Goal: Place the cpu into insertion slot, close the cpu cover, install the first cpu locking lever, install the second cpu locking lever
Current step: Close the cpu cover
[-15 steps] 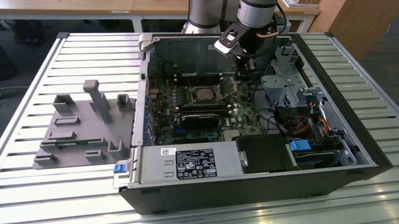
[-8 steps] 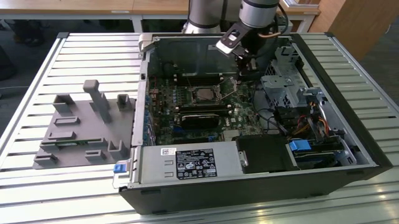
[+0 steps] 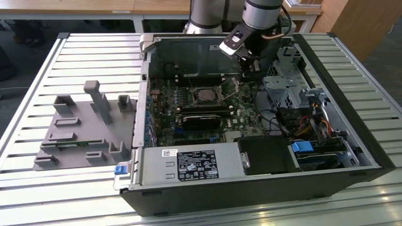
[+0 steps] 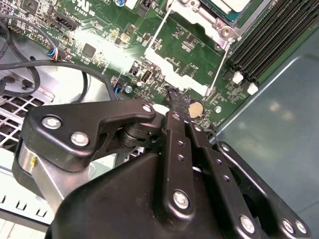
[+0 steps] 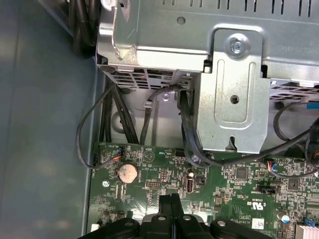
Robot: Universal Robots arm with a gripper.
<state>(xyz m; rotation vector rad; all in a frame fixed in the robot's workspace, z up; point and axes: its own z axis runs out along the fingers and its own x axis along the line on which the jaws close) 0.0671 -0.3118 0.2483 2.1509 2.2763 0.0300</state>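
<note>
Claw point(image 4: 175, 99) clenched, its tips pressed together with nothing that I could make out between them. In the exterior view it hung inside the computer case point(image 3: 351, 141), low over the circuit board point(image 5: 239, 179) and just beside the processor socket, on the exterior view's right of it. In the second wrist view the tips sat near the coin battery point(image 4: 197, 109), close to the free edge of the open socket cover. I could not tell whether they touched the board or the cover.

As for the task's thing, the chip point(image 4: 227, 4) lay in the socket. The cover point(image 4: 212, 27) stood open, swung off the socket toward the claw, with the chip's edge uncovered. From that I judged only the first step done and closing the cover the one in hand. The two thin bars that ran slantwise off the socket looked to me like the sides of the open cover, joined by its end plate.

Working from that spot called, as I read it, for a push on the open cover's free edge with shut tips, to swing it over onto the socket. The contact would need to stay on the cover and clear of the small parts on the board, the battery, and the memory slots point(image 4: 269, 40) beyond the socket. A slip would let the cover fall back open.
</note>
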